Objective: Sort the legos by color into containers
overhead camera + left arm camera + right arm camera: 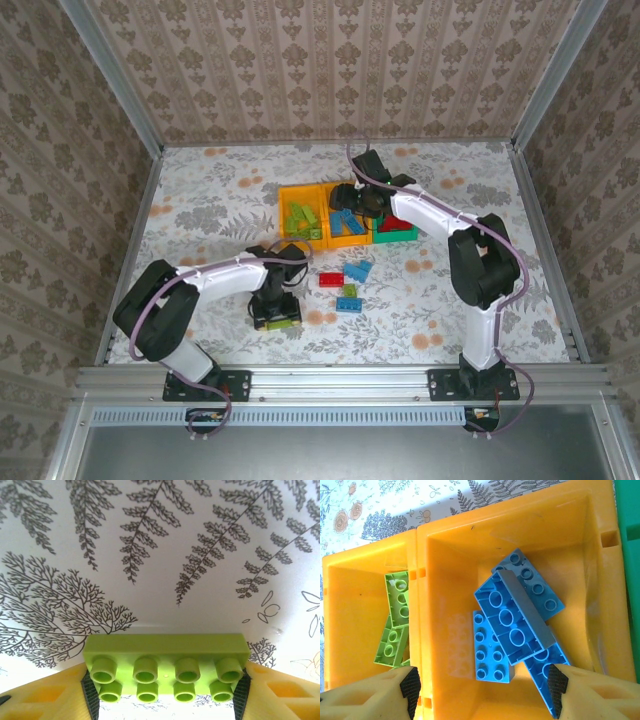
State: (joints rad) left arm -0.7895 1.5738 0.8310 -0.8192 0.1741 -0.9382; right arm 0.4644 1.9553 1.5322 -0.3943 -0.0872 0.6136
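Observation:
A lime green lego (166, 652) lies studs toward the camera just above the patterned table, and my left gripper (165, 692) is shut on it, a pad against each short end. In the top view the left gripper (276, 312) is low on the table, left of the loose bricks. My right gripper (484, 690) hangs open over the middle orange container (445, 545), which holds several blue legos (512, 625). The left orange container (299, 222) holds green legos (395, 625). The green container (396, 232) holds red ones.
Loose on the table between the arms lie a red brick (331, 279), a blue brick (357, 270), a small green brick (349, 291) and another blue one (348, 304). The three containers stand side by side mid-table. Papered walls close in three sides.

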